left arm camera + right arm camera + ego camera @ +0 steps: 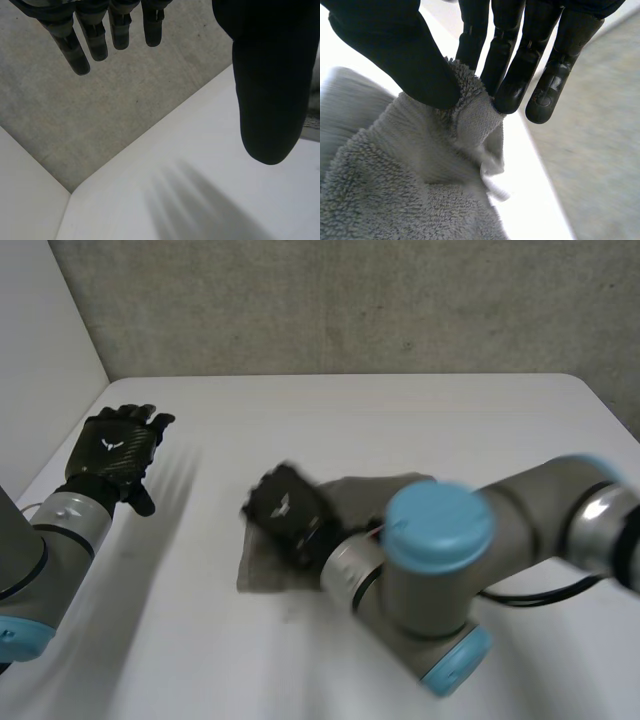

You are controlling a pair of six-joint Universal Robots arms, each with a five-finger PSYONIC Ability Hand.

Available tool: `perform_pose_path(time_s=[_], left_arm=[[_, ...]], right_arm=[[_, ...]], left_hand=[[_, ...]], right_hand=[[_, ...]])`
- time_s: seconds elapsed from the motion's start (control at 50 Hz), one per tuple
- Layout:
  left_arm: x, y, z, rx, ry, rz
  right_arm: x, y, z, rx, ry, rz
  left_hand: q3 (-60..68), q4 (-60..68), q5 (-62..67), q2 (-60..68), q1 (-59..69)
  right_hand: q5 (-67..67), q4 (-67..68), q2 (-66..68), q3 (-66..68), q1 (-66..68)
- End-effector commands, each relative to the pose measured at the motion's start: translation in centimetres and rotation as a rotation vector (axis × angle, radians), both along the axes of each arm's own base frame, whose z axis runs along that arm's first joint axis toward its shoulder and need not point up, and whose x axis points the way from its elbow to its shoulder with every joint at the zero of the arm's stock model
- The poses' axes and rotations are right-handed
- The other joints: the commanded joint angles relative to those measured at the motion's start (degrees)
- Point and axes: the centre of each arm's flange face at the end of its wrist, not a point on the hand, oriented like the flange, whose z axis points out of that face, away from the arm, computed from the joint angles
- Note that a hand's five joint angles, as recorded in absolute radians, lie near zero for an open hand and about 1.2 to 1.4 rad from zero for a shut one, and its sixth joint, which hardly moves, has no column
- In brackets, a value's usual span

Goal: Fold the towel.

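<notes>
Nearest the camera, the right arm [440, 570] reaches in over the towel [375, 495], a grey terry cloth lying about the middle of the white surface [400, 410]. The right hand [285, 510] sits on the towel's left part. In the right wrist view its fingers [512, 75] and thumb [405, 60] pinch a small roll of the towel's edge between them, and the rest of the cloth slopes away under the palm, bunched rather than flat.

Well to the left of the towel and a little beyond it, the left hand [115, 455] hangs above bare surface. Its fingers [95, 35] are straight and spread, holding nothing and touching no cloth. Beyond the towel rises the grey wall [350, 300].

The pinch looks to be the weak point. It takes only a thin lip of pile, so a quick pull across could let the edge slip out and drop partway. Nothing pins the far side of the towel, since the left hand is well clear of it. The whole cloth may therefore slide along with the right hand instead of folding over itself. As the grip is at one spot on the edge and not spread along it, the fold may well land skewed or lumpy.
</notes>
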Motion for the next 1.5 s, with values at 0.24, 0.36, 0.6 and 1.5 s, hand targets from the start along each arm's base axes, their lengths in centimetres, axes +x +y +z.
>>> perform_pose_path(time_s=[0.24, 0.36, 0.6, 1.5], left_arm=[[-3.8, 2.8, 0.3, -0.005, 0.007, -0.126], [-7.9, 5.4, 2.0, -0.036, 0.083, -0.264], [-12.8, 4.3, -3.4, 0.096, 0.113, -0.311], [-3.9, 5.6, 1.2, 0.064, 0.13, -0.017]], right_arm=[[-4.1, -2.7, 4.5, 0.125, -0.157, -0.262], [-9.1, -4.8, 4.1, 0.274, -0.195, -0.404], [-15.4, -6.0, -1.6, 0.424, -0.093, -0.578], [-0.1, 3.7, -2.0, 0.266, -0.006, 0.012]], left_hand=[[0.6, 0.5, -1.6, 0.7, -0.1], [1.6, 1.6, -0.6, 1.7, 0.9], [3.4, 3.4, 1.3, 3.6, 2.8], [2.2, 2.2, 0.1, 2.4, 1.6]], right_hand=[[-56.0, -58.4, -57.6, -58.3, -44.7], [-56.0, -58.4, -57.6, -58.3, -44.7], [-56.0, -58.4, -57.6, -58.3, -44.7], [-42.6, -45.1, -44.2, -44.9, -31.3]])
